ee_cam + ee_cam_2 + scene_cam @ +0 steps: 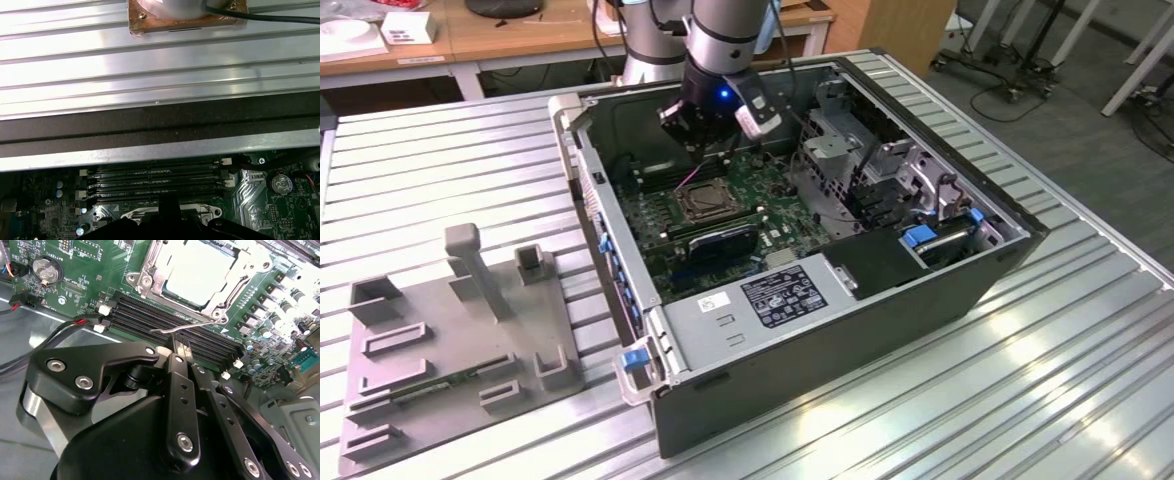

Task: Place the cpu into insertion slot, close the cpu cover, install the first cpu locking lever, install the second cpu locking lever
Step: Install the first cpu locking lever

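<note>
Black linkage bars of the gripper [173,345] sit closest in the second wrist view, and its two fingers [167,344] are drawn together with hardly any gap between them. Their tips reach right up to a thin silvery locking lever [192,326], a bent rod that slants away from the corner of the socket above the long black memory slots [150,315]. The tips do not pinch the rod; whether they touch it cannot be told.

Just beyond the lever, the cpu [200,270] lies flat in its seat, its pale metal top showing through the cut-out of the cpu cover [232,287]. That cover is down, framing the chip on all sides. A round coin battery [46,269] sits on the green circuit board [85,275], well apart from the socket.

From the exterior view, the arm [720,40] reaches down into an open computer case [987,280] that lies on its side on the ribbed metal counter [921,400]. The gripper hangs just above the board, near the insertion slot [698,204], which sits about mid-board. A grey fixture block [454,340] with upright posts rests on the counter toward the exterior view's left, apart from the case.

The first wrist view shows the memory slots again, with the case's dark wall [150,125] and the counter's slats past them.
</note>
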Controlling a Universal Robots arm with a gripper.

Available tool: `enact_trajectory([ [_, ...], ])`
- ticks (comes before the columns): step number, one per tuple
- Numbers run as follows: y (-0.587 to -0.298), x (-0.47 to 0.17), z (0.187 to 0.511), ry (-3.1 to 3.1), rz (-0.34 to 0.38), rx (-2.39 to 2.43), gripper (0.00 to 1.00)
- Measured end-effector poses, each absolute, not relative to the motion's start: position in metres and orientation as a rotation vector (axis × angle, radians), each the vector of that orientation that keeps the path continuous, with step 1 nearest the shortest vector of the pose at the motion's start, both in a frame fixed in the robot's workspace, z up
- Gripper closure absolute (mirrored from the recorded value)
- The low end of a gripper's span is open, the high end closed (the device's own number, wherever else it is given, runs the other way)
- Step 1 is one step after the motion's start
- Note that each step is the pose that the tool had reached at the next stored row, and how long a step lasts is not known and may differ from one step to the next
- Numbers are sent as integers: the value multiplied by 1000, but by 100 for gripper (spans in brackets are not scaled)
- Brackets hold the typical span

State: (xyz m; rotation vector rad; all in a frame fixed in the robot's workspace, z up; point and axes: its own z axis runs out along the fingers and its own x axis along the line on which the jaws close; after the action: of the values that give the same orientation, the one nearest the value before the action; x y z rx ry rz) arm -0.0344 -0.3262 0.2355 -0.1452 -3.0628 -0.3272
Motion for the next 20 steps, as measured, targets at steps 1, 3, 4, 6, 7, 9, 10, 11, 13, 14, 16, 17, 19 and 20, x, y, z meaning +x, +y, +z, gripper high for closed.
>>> enact_trajectory([
  [1,-327,-34,236,-3063,-327,-145,89],
  [3,-327,-34,235,-3063,-328,-145,89],
  [4,-327,-34,235,-3063,-328,-145,89],
  [6,-327,-34,236,-3063,-328,-145,89],
  [7,-327,-34,236,-3062,-329,-145,89],
  [9,-327,-34,235,-3062,-336,-145,89],
  [10,-327,-34,235,-3061,-339,-145,89],
  [11,-327,-34,235,-3061,-339,-145,89],
  [13,-327,-34,235,-3057,-343,-145,89],
  [14,-327,-34,235,-3050,-345,-146,89],
  [16,-327,-34,235,-3028,-342,-149,89],
  [17,-327,-33,235,-3020,-341,-150,89],
  [19,-327,-33,235,-3003,-338,-152,89],
  [20,-327,-33,235,-3002,-338,-152,89],
])
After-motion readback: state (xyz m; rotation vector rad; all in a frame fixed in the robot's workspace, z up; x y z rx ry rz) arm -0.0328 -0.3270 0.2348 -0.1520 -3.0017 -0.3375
